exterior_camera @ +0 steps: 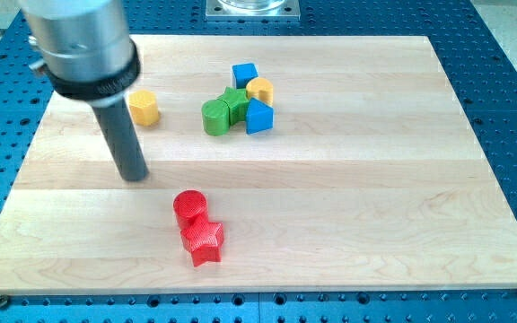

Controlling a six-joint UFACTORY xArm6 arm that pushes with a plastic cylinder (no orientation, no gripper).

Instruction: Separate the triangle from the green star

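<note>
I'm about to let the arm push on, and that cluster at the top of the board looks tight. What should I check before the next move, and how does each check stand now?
1. My tip visible: ok, it sits on bare wood at the view's left.
2. Tip clear of all blocks: ok, nearest is the red cylinder to its lower right.
3. Blue triangle found: ok, at the cluster's right end.
4. Triangle apart from the green star: not ok, they touch.
5. Open route to the triangle: not ok, the green cylinder lies between.
6. Red cylinder and red star out of the way: ok.
</note>
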